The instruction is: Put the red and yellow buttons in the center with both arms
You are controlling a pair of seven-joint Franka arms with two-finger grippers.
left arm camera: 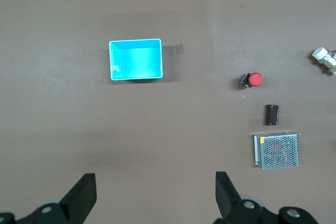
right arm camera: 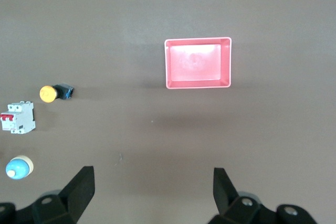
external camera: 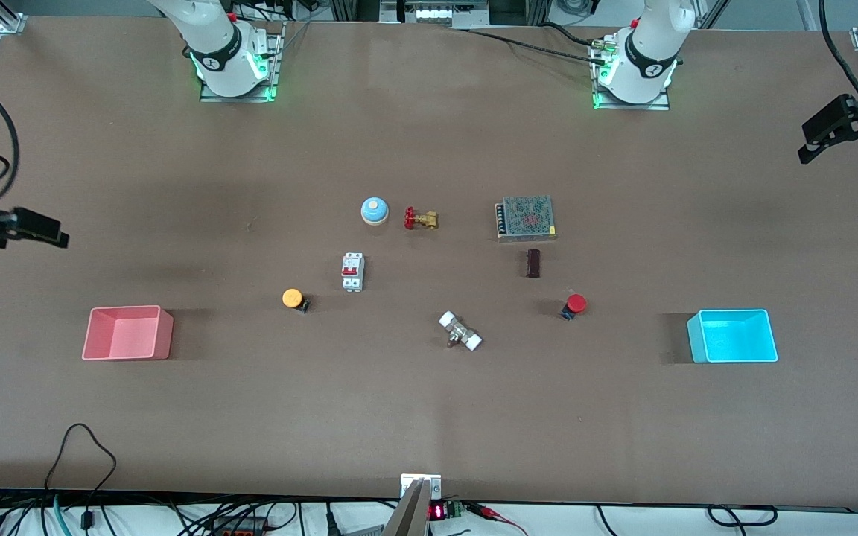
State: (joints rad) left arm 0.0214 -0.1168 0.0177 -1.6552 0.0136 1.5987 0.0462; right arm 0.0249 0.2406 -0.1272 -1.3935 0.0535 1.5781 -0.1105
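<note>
Landmark: white breaker switch point(external camera: 352, 272), lying on the brown table point(external camera: 429, 417) near its middle.
Yellow button point(external camera: 293, 298): on the table, just beside the breaker switch, nearer the front camera and toward the right arm's end; lying on its side, well apart from both claws.
Red button point(external camera: 574, 304): on the table, well apart from the breaker switch toward the left arm's end, a little nearer the front camera; tipped over.
Right claw point(right arm camera: 152, 195): up in the air over bare table at the right arm's end, fingers point(right arm camera: 80, 190) spread wide, holding nothing; the yellow button lies well off from it.
Left claw point(left arm camera: 155, 198): up over the left arm's end, fingers point(left arm camera: 227, 192) wide apart, empty; the red button lies well away.
Pink tray point(external camera: 128, 333): toward the right arm's end from the breaker switch.
Blue tray point(external camera: 732, 336): toward the left arm's end.
</note>
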